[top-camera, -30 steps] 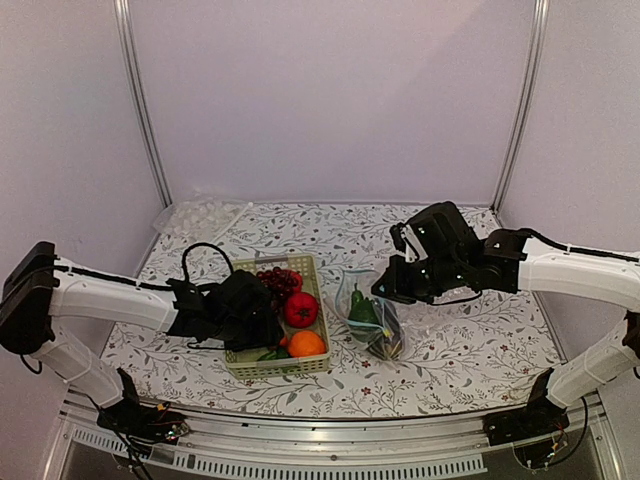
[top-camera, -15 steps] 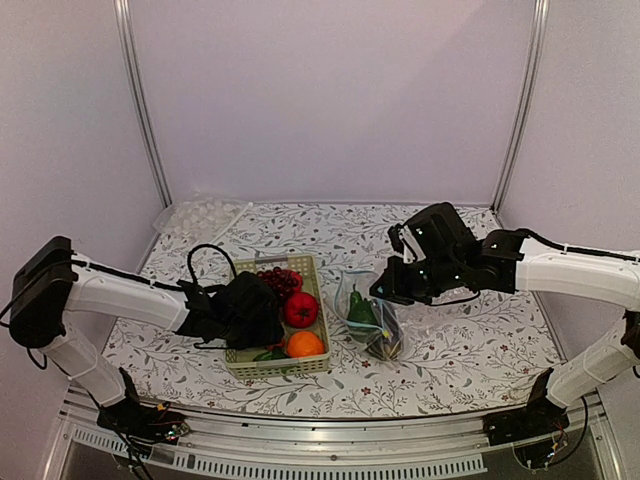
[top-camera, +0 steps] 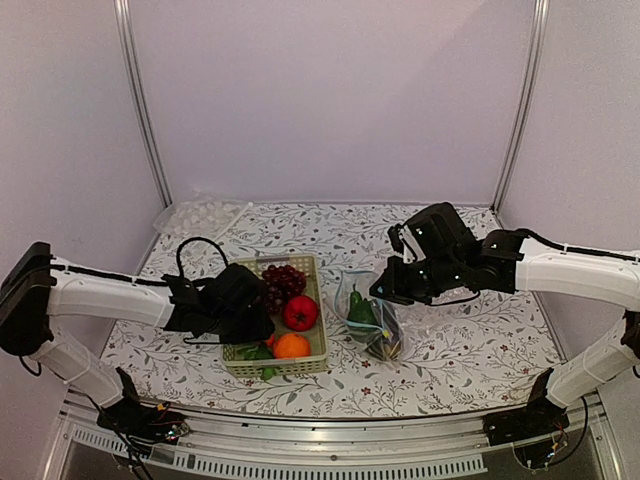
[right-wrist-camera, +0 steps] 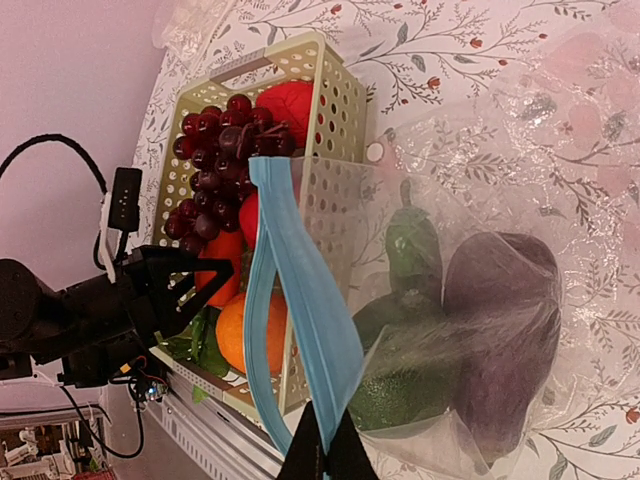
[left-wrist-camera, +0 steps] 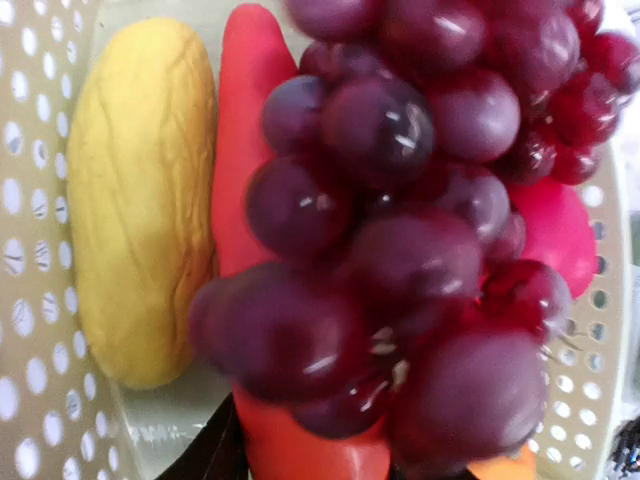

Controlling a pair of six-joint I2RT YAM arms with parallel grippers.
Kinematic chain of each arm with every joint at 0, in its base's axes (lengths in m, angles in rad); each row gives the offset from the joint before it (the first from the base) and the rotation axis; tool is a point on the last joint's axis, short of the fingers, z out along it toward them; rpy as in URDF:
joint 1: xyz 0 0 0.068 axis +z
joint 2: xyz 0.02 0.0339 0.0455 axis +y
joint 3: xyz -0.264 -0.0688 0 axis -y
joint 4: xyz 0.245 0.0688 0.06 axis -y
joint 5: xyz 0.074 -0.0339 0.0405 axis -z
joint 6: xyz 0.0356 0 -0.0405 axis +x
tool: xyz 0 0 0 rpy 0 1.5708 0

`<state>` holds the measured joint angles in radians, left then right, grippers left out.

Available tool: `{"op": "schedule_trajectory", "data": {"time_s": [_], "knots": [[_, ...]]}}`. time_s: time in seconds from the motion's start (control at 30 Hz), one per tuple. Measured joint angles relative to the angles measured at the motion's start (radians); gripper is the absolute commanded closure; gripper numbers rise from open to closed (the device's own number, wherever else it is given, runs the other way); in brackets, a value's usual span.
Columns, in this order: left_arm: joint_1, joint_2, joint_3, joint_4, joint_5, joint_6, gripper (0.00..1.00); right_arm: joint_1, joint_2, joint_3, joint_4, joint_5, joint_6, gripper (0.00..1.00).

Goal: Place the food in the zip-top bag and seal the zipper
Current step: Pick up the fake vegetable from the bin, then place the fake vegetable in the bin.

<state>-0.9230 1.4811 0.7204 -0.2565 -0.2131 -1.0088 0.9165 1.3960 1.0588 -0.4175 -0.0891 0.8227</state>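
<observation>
Plainly, the right fingers are pressed together on the zipper, pinching the blue strip so that it bows open into a loop just beyond them. The bag hangs from that pinch and rests on the bench, with the eggplant and a green vegetable inside it, beyond and to one side of the fingers. The film looks thin and limp. It would probably sag shut if released, and the strip is the one stiffer part worth gripping.

The left fingers hover low over the basket, close against the grapes, with the carrot between them and the corn lying beside it. These fingers have closed on the carrot, though the bunch fills their own view.

The grapes look light, hard and glossy. As a lumpy cluster they would likely roll or slip out of a shallow pinch, so a hold across the thick middle of the bunch seems safer. The carrot is long and smooth and is best held across its middle.
</observation>
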Motion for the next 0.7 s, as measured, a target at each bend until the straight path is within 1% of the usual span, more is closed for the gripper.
{"op": "schedule_trajectory", "data": {"time_s": [0.23,0.37,0.47,0.6,0.7], "knots": [[0.016,-0.311,0.0,-0.11,0.079,0.039,0.68,0.0,0.0,0.0,0.002,0.0,0.0,1.0],[0.041,-0.423,0.0,-0.164,0.14,0.057,0.69,0.0,0.0,0.0,0.01,-0.001,0.0,1.0],[0.049,-0.515,-0.011,-0.191,0.179,0.103,0.69,0.0,0.0,0.0,0.015,-0.003,0.0,1.0],[0.05,-0.652,-0.042,-0.164,0.221,0.172,0.68,0.0,0.0,0.0,0.022,-0.009,0.0,1.0],[0.05,-0.741,-0.069,-0.072,0.256,0.212,0.67,0.0,0.0,0.0,0.03,-0.022,0.0,1.0]]}}
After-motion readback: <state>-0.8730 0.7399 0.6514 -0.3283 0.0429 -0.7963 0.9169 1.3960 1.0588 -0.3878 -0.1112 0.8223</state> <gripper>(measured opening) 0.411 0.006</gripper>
